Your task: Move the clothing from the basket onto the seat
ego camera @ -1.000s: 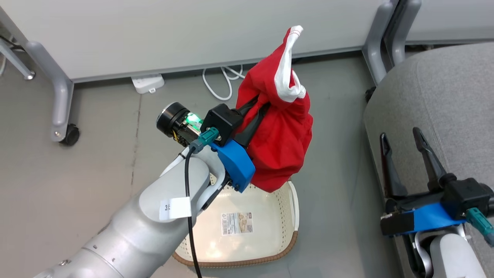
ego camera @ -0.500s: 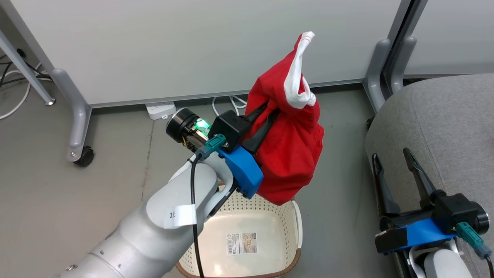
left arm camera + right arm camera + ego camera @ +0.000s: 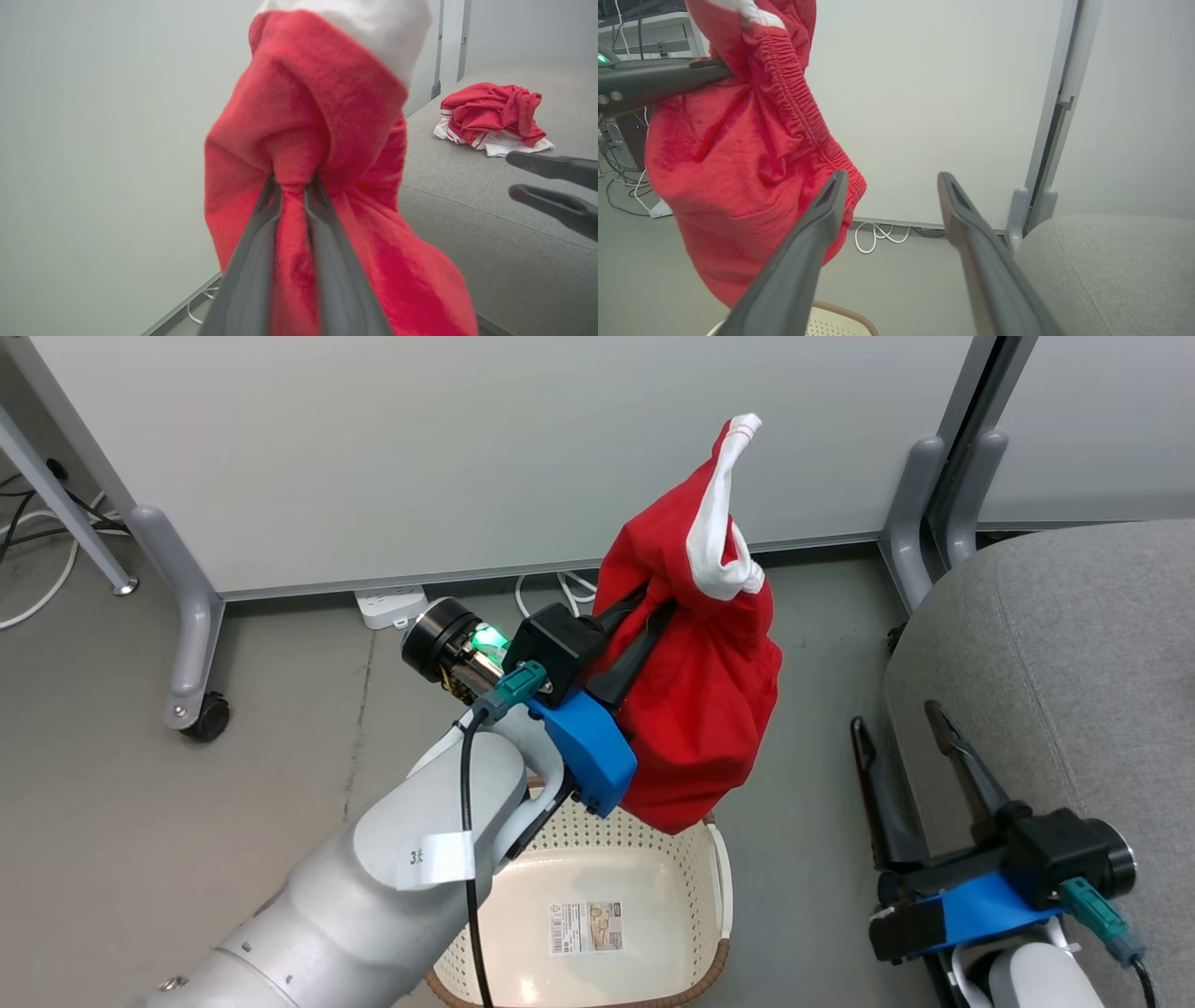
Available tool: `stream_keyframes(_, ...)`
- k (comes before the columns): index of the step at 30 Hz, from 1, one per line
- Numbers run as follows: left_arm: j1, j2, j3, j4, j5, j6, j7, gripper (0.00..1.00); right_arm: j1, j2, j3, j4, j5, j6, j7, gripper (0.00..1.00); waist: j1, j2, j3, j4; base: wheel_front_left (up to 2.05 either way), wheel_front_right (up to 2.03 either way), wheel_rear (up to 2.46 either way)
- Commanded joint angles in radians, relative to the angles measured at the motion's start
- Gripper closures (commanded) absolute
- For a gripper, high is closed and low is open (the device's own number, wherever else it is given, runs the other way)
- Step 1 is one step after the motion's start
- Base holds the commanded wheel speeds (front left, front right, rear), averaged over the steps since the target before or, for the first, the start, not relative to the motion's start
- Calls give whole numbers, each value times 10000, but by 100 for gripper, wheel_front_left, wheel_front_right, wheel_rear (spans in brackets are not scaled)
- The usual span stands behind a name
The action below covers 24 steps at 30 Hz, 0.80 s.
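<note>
- Head view: my left gripper [image 3: 644, 616] is pinched tight on a bunched fold of the red garment [image 3: 700, 709]. It holds the garment in the air above the far rim of the basket [image 3: 717, 877], clear of the rim. The seat [image 3: 1074, 644] is off to my right.
- Gripping a fold near the top lets the bulk hang free below my fingers. I judge that this keeps it from dragging over the basket wall on the way across.
- The garment's long axis runs roughly upright. A white-trimmed end pokes up above the pinch, and the red mass sags toward the basket.
- In the left wrist view, my two fingers press together on a narrow neck of cloth.
- My right gripper [image 3: 896, 716] is spread wide and holds nothing. It is moving left from the seat's near edge, close to the hanging cloth but apart from it.
- A second garment [image 3: 490, 119] already lies crumpled on the seat cushion.
- The part of the basket floor I can see carries a label and no cloth, though my arm hides some of it.
</note>
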Motion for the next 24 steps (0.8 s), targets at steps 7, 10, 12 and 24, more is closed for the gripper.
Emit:
stream_keyframes(7, 81, 2, 34, -40, -10, 14, -46, 100, -478, 13, 1090, -260, 210, 1, -5, 0, 1, -1, 126, -4, 0, 0, 0)
stream_keyframes(10, 28, -26, 22, -40, 9, 3, -46, 100, -718, 14, 1588, -255, 286, 1, -5, 0, 1, -1, 174, 18, 0, 0, 0)
stream_keyframes(12, -12, -41, 15, -44, 28, -10, -47, 100, -877, 13, 1907, -160, 378, 1, -5, 0, 1, -1, 204, 41, 0, 0, 0)
stream_keyframes(24, -171, -224, -61, -109, 135, -56, -47, 100, -1661, 7, 2535, 1011, 833, 1, -5, 0, 1, -1, 402, 284, 0, 0, 0)
